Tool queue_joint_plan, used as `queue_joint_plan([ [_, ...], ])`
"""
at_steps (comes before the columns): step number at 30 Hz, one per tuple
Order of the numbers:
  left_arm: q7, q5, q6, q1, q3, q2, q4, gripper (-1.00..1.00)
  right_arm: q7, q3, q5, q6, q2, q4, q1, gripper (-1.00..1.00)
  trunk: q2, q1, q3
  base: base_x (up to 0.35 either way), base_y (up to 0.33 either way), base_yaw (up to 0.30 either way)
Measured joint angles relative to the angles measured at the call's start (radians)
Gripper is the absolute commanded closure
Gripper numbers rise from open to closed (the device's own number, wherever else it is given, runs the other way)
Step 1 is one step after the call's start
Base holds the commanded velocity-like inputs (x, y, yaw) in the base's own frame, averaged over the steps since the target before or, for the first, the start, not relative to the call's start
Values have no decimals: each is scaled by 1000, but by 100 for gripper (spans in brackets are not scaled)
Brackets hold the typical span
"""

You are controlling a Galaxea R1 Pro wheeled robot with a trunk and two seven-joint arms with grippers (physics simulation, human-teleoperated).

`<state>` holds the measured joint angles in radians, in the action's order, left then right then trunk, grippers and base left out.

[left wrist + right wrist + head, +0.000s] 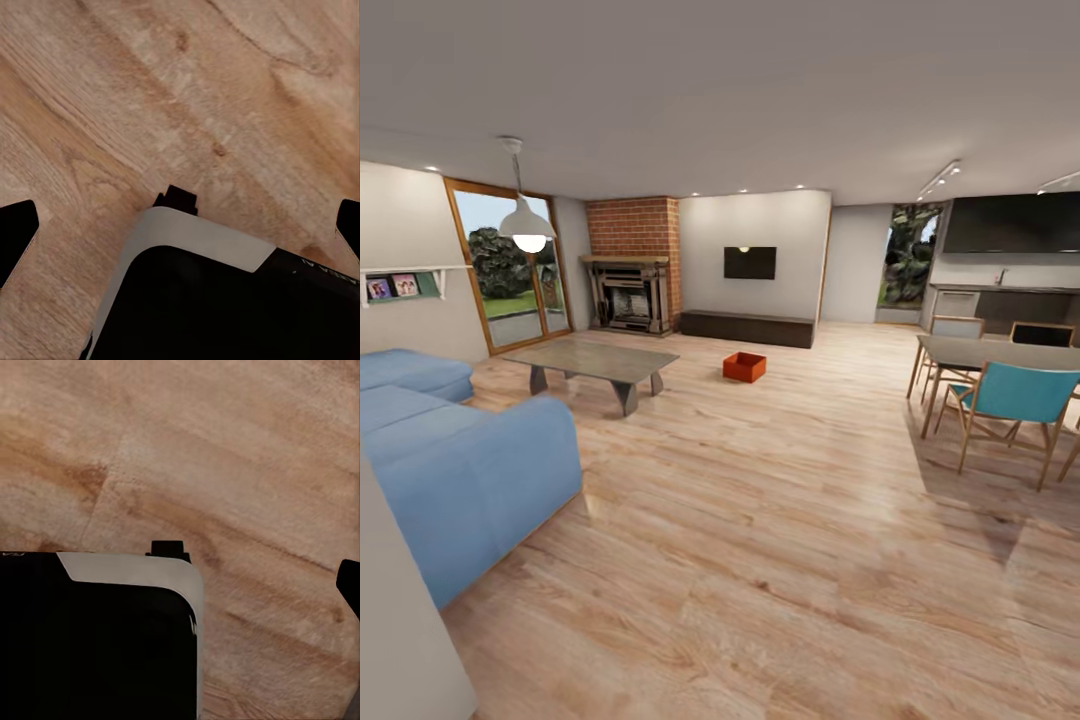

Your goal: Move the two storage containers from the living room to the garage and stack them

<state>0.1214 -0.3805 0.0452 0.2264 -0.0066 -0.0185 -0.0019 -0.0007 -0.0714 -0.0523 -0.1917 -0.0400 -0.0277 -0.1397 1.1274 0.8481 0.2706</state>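
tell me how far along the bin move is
Barely started. Nothing looks done: one orange bin sits on the wood floor across the living room, near the low cabinet. Nothing is held; both wrist views show bare planks. Left: reach it, carry both bins to the garage, stack them.

Pale wood-plank floor (187, 90); black robot base with grey-white edge (225, 300); dark fingertips (15, 232) at both sides, well apart.

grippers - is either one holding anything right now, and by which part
Nothing is held. Both wrist views show spread fingertips over bare wood floor. One orange storage container sits far off on the floor.
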Motion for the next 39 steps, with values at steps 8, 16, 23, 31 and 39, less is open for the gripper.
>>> queue_joint_plan([
  [8, 0, 0, 0, 0, 0, 0, 0, -100, -1, 6, 0, -2, 4, 0, 0, -100, 0, 0, 0, 322, 119, -133],
  [16, 0, 0, 0, 0, 0, 0, 0, -100, -1, 5, 1, -1, 4, 0, 0, -100, 0, 0, 0, 322, 144, -243],
  [23, 0, 0, 0, 0, 0, 0, 0, -100, -1, 4, 1, 0, 3, 0, 0, -100, 0, 0, 0, 322, 149, -231],
  [31, 1, 0, 0, 0, 0, 0, 0, -100, -1, -1, 1, 2, -3, 0, 0, -100, 0, 0, 0, 322, 141, -38],
  [39, 1, 0, 0, 0, 0, 0, 0, -100, 1, -2, 2, 2, -4, 0, 0, -100, 0, 0, 0, 322, 47, -1],
])
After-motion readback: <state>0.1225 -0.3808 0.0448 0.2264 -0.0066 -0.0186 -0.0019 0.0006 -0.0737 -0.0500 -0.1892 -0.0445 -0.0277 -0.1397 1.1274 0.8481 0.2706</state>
